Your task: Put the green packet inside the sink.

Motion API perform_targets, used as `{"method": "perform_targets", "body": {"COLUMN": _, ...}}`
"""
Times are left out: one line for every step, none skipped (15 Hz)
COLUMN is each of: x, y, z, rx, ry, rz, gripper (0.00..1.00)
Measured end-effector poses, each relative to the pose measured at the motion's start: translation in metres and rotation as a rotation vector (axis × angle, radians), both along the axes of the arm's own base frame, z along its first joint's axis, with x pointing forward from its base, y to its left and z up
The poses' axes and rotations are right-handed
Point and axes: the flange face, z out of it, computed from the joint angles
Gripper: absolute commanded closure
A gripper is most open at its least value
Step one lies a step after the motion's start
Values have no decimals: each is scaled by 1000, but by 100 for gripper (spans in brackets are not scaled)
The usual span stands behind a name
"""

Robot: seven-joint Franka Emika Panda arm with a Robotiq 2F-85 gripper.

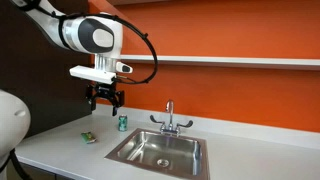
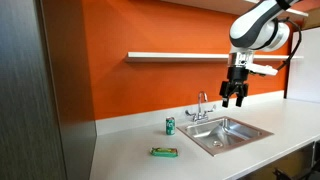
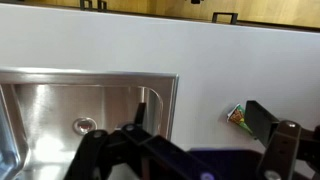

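The green packet [image 1: 89, 137] lies flat on the white counter beside the sink [image 1: 160, 152]; it shows in both exterior views [image 2: 165, 151] and partly in the wrist view [image 3: 236, 116], behind a finger. The sink is a steel basin [image 2: 232, 133] with a central drain [image 3: 84, 125] and a chrome faucet [image 1: 170, 120]. My gripper [image 1: 105, 99] hangs open and empty high above the counter, above the space between the packet and the sink [image 2: 233, 97]. In the wrist view its fingers [image 3: 190, 150] spread wide with nothing between them.
An upright green can [image 1: 123, 122] stands on the counter by the orange wall [image 2: 170, 125]. A white shelf [image 2: 170, 55] runs along the wall. A dark panel [image 2: 30, 90] closes one end of the counter.
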Motion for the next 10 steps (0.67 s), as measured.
{"method": "perform_targets", "body": {"x": 0, "y": 0, "z": 0, "rx": 0, "ry": 1, "rz": 0, "gripper": 0}}
{"method": "perform_targets", "body": {"x": 0, "y": 0, "z": 0, "rx": 0, "ry": 1, "rz": 0, "gripper": 0}}
{"method": "perform_targets", "body": {"x": 0, "y": 0, "z": -1, "rx": -1, "ry": 2, "rz": 1, "gripper": 0}}
{"method": "perform_targets", "body": {"x": 1, "y": 1, "z": -1, "rx": -3, "ry": 5, "rz": 3, "gripper": 0}}
{"method": "perform_targets", "body": {"x": 3, "y": 3, "z": -2, "rx": -8, "ry": 9, "rz": 8, "gripper": 0}}
{"method": "perform_targets", "body": {"x": 5, "y": 6, "z": -4, "rx": -16, "ry": 16, "rz": 19, "gripper": 0}}
{"method": "perform_targets", "body": {"x": 8, "y": 12, "z": -5, "rx": -25, "ry": 23, "rz": 36, "gripper": 0}}
{"method": "perform_targets", "body": {"x": 12, "y": 20, "z": -8, "rx": -35, "ry": 30, "rz": 57, "gripper": 0}}
{"method": "perform_targets", "body": {"x": 16, "y": 29, "z": -11, "rx": -47, "ry": 34, "rz": 83, "gripper": 0}}
{"method": "perform_targets", "body": {"x": 21, "y": 40, "z": -14, "rx": -58, "ry": 38, "rz": 112, "gripper": 0}}
